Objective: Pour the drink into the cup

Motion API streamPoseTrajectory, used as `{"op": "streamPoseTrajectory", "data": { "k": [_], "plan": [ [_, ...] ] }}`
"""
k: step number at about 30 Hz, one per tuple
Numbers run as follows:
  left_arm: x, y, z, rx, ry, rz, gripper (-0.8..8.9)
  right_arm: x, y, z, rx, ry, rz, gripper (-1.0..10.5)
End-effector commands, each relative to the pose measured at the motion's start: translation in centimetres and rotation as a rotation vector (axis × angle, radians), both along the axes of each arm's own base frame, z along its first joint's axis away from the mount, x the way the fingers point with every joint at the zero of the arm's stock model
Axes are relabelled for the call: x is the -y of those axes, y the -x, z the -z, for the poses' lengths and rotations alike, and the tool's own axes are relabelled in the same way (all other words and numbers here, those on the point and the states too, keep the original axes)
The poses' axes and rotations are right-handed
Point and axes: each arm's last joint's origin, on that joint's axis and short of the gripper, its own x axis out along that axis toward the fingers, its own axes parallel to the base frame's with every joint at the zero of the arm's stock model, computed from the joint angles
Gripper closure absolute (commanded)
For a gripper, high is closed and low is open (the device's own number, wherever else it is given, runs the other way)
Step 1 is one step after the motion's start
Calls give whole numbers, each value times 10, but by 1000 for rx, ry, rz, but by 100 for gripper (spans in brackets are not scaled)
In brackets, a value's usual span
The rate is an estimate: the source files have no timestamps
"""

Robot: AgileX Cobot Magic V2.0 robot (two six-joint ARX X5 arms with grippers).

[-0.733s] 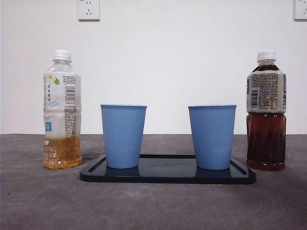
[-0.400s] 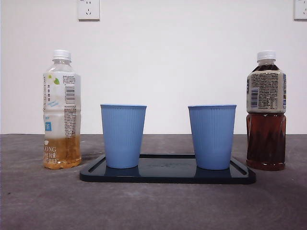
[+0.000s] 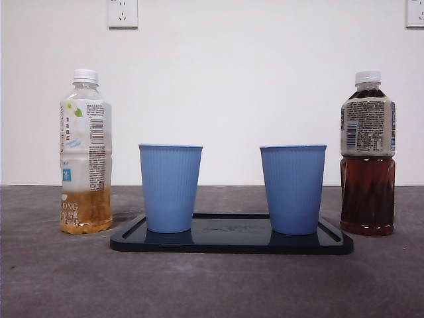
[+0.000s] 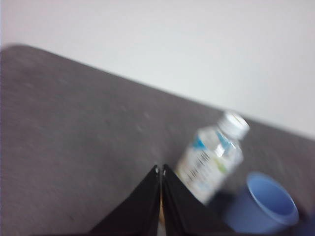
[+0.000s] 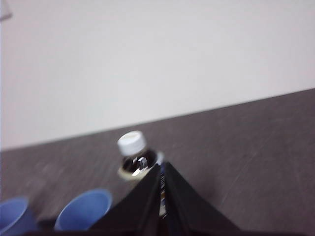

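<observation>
On the grey worktop (image 3: 59, 278), front view: two bottles, two cups, one tray. Both cups stand upright on the dark tray (image 3: 232, 242), one toward each end, well apart. Left blue cup (image 3: 170, 189) and right blue cup (image 3: 293, 189) are ribbed; from this level their insides cannot be seen. In the left wrist view the one cup visible there looks empty, though that picture is blurred.

Pale tea bottle (image 3: 86, 152) stands upright on the worktop beside the tray's left end, white cap on. Amber liquid fills only the lowest part; the rest is clear. Its label is white with a small green leaf mark, a blue patch, a barcode and columns of fine print too small to read. Letters "ONG" show at the liquid level.

Dark tea bottle (image 3: 368, 154) stands upright beside the tray's right end, white cap on. Dark red-brown drink reaches up to the neck. Its label is beige with dense print and a blue edge; nothing legible.

Two white wall sockets sit high on the wall, one (image 3: 122, 12) above the pale bottle, the other at the right corner.

Left gripper (image 4: 160, 169): jaws together, nothing between them, held above the worktop near the pale bottle. Right gripper (image 5: 161, 166): jaws together, nothing held, pointed toward the dark bottle's cap. Neither gripper shows in the front view
</observation>
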Motion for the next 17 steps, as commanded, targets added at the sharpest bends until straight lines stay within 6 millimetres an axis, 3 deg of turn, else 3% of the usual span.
{"op": "streamPoseTrajectory", "data": {
  "k": [1, 10, 17],
  "plan": [
    [2, -4, -10, -63, -95, 114, 806, -2, -2, -10, -67, 70, -62, 938],
    [8, -19, -25, -260, -182, 364, 807, -7, -16, -16, -374, 132, -291, 938],
    [14, -21, -23, -359, -189, 487, 807, -12, -18, -10, -526, 131, -394, 938]
  ]
}}
